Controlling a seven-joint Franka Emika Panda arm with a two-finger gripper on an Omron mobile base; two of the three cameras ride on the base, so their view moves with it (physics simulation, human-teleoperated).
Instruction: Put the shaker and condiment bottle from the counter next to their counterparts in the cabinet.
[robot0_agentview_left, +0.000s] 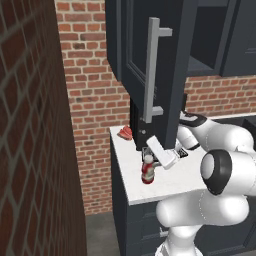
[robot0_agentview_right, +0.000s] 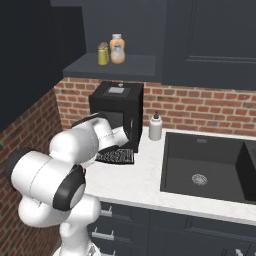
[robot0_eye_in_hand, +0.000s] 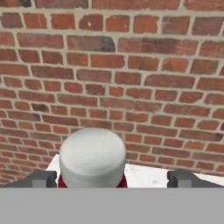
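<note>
While end effector (robot0_eye_in_hand: 112, 178) spread, condiment bottle (robot0_eye_in_hand: 92, 158) sits between fingertips (robot0_eye_in_hand: 43, 178), ungripped.

You're in a kitchen: dark inset sink (robot0_agentview_right: 210, 170), white slab countertop (robot0_agentview_right: 135, 182), navy wall cabinet (robot0_agentview_left: 150, 45), brick backsplash (robot0_agentview_right: 200, 107).

Rendered scene was evenly, softly lit, no glare. Cabinet (robot0_agentview_left: 150, 45) interior and upper corners stayed dim. Faint shadow lay under condiment bottle (robot0_agentview_left: 147, 170) on counter (robot0_agentview_left: 175, 185). Hand view looked soft, bricks slightly blurred.
</note>
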